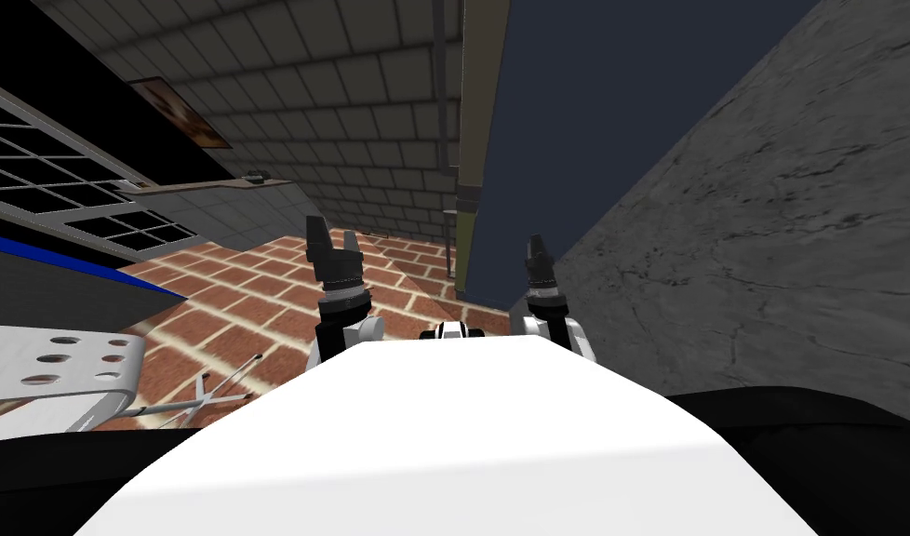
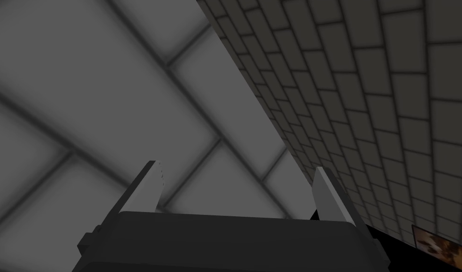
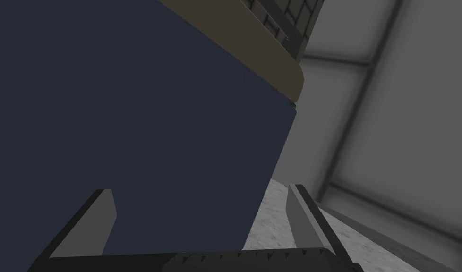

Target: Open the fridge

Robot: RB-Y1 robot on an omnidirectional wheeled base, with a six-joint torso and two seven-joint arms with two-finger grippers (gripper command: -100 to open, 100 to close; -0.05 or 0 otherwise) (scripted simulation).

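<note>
Fridge: a tall dark blue slab [image 1: 574, 140] stands ahead of the robot and a little to its right, its flat face rising out of the top of the head view. In the right wrist view the same blue face [image 3: 131, 94] lies close in front of the hand.
Fridge edge: an olive-brown strip [image 1: 472, 112] runs along the slab's left side in the head view; in the right wrist view the strip [image 3: 253, 47] borders the blue face.
Right gripper: the right gripper [image 1: 537, 244] is raised in front of the lower corner of the blue face, beside a grey mottled wall [image 1: 779, 233]. From the wrist, the right gripper [image 3: 199, 191] has its jaws wide and holding nothing; one blade shows against the blue face, the other against the mottled grey. Whether it touches the fridge cannot be told.
Left gripper: the left gripper [image 1: 333, 234] is raised over the brick floor [image 1: 258, 298], well apart from the fridge. From the wrist, the left gripper [image 2: 237, 174] has its jaws wide and holding nothing.
Surroundings: a grey tiled wall [image 1: 332, 93] stands behind the floor. On the robot's left are a window [image 1: 53, 177], a picture frame [image 1: 179, 112] and a white perforated plate [image 1: 53, 358].
</note>
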